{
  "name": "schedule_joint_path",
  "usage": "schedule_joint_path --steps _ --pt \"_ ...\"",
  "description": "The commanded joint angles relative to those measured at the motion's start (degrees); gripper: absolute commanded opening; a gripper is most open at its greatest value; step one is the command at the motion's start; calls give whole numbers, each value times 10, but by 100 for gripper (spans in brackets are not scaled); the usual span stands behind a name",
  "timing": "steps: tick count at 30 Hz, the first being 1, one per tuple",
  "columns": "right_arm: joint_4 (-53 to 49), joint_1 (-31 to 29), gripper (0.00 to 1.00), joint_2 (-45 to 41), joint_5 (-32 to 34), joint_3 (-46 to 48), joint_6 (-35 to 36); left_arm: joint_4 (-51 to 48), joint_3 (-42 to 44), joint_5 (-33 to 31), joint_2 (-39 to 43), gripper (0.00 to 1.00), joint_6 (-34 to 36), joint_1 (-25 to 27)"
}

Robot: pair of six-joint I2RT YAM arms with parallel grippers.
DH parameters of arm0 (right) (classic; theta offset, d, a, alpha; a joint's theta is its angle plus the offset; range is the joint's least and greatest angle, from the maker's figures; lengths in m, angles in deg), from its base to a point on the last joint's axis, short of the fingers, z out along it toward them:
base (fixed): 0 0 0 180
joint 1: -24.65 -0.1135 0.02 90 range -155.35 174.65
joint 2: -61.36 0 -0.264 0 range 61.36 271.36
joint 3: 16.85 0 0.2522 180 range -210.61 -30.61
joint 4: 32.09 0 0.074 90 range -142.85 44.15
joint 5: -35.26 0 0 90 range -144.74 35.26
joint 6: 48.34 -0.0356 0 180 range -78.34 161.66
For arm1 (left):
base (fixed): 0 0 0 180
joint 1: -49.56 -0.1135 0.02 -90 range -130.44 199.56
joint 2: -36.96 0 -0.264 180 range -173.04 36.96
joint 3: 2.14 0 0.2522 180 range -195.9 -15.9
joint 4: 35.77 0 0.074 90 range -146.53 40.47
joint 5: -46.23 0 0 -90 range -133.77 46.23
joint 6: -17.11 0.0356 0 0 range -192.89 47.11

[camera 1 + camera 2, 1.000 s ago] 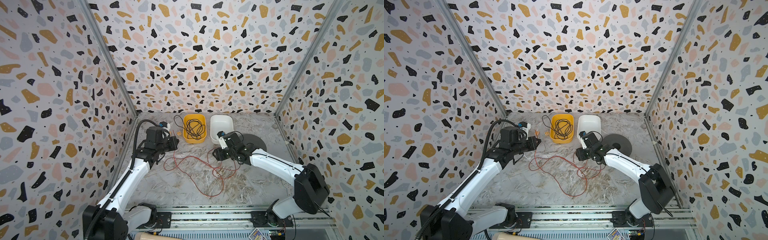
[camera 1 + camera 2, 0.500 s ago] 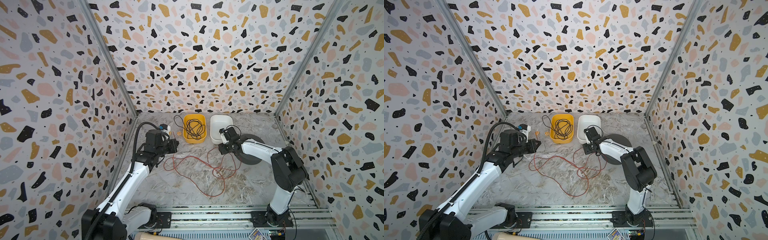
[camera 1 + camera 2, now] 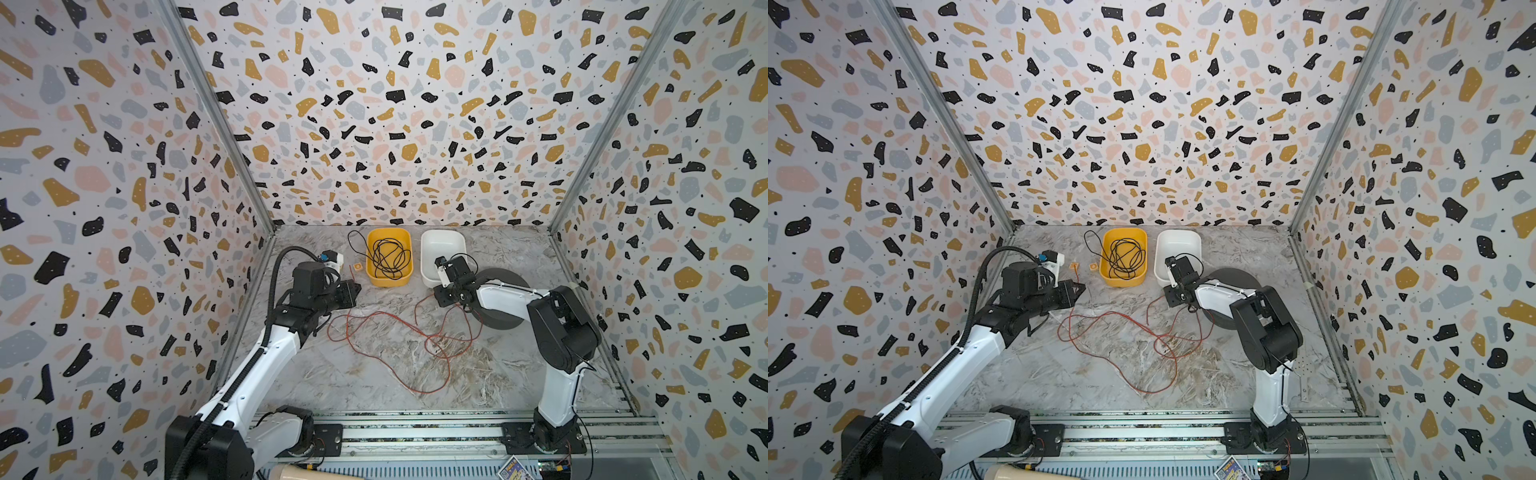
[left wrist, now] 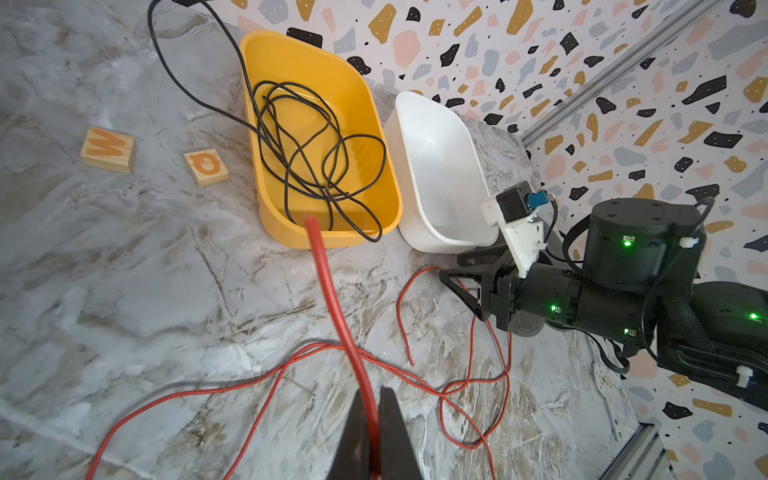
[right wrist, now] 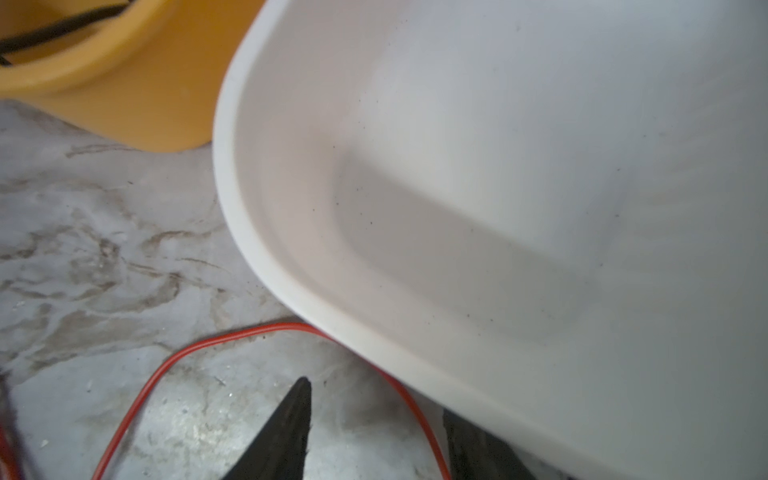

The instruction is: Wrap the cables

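Nearest us, we see the red wire [image 4: 332, 291] sprawled in loose loops over the table [image 3: 311, 374], in front of the yellow tub [image 3: 388, 281]. Just ahead of the tub's left corner, the left jaws are clamped on one strand, and a short end pokes past them toward the tub. Ahead of it to the right, the right jaws stand apart, low over the table, with another strand lying between them unpinched. Two wooden letter blocks [image 4: 108, 149] lie just left of the tub. We find a black wire [image 3: 390, 257] tangled inside it, and a white tub [image 3: 442, 243] just beside it on the right.
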Motion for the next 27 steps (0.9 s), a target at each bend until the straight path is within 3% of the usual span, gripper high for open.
schedule_joint_path --steps 1,14,20,27 --pt "22 7 51 13 -16 5 5 25 7 13 -5 0 -6 -3" --pt "20 8 39 35 -41 8 12 29 9 14 -11 0 -10 -3" --pt "32 4 11 21 -46 30 5 22 6 13 -8 0 -10 -3" --pt "-17 -10 0 -69 20 20 -27 6 -3 6 -7 0 -9 -3"
